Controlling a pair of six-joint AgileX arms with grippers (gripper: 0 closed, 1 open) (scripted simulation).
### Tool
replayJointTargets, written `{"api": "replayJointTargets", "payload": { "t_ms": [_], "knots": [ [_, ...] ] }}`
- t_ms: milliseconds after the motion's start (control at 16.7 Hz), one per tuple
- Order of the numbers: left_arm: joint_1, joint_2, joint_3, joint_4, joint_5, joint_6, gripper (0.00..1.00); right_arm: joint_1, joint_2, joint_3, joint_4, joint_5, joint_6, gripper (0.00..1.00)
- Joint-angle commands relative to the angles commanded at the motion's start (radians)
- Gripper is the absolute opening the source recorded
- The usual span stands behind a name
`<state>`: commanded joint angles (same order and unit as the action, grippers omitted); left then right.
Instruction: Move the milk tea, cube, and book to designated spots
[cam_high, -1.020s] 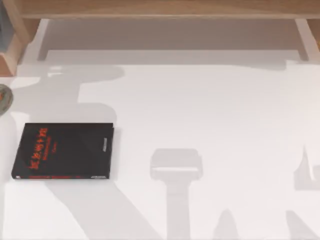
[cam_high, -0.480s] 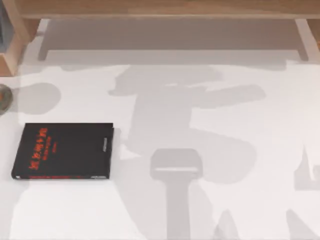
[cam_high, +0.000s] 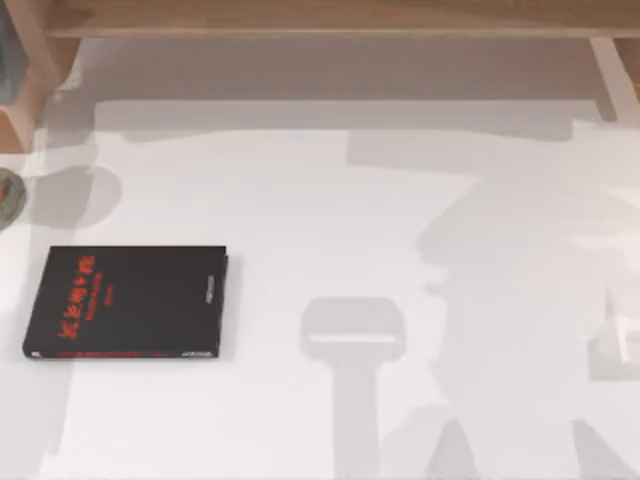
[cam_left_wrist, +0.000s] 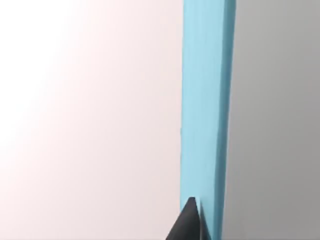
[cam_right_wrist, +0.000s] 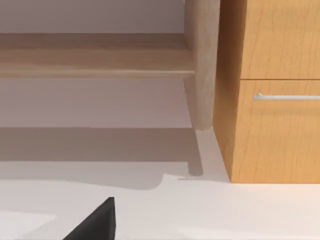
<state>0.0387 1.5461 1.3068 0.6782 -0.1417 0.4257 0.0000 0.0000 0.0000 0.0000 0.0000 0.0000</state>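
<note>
Holding the book (cam_left_wrist: 207, 100) edge-on right at the left hand (cam_left_wrist: 190, 222).

In the left wrist view the light-blue book stands as a narrow upright strip, its near end against a dark fingertip (cam_left_wrist: 189, 220) of the left hand; whether that hand is clenched on it I cannot tell. The right hand (cam_right_wrist: 95, 222) sits low over the white desk (cam_high: 400, 220), facing a wooden drawer cabinet (cam_right_wrist: 275, 90); its grip cannot be told either. A black book (cam_high: 125, 302) lies flat on the desk's left side.

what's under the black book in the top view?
The black book lies flat on the white table, left side. Bare tabletop shows all around it. The cover hides whatever lies directly beneath, so nothing can be confirmed there.
</note>
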Motion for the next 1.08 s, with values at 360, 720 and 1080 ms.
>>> {"api": "replayJointTargets", "payload": {
  "t_ms": [360, 720, 1080],
  "knots": [
    [-0.127, -0.144, -0.141, 0.04, -0.14, 0.181, 0.0, 0.0, 0.0, 0.0, 0.0, 0.0, 0.0, 1.0],
    [-0.237, -0.223, -0.325, 0.062, -0.25, 0.365, 0.0, 0.0, 0.0, 0.0, 0.0, 0.0, 0.0, 1.0],
    [-0.359, -0.256, -0.519, 0.077, -0.294, 0.536, 0.0, 0.0, 0.0, 0.0, 0.0, 0.0, 0.0, 1.0]
  ]
}}
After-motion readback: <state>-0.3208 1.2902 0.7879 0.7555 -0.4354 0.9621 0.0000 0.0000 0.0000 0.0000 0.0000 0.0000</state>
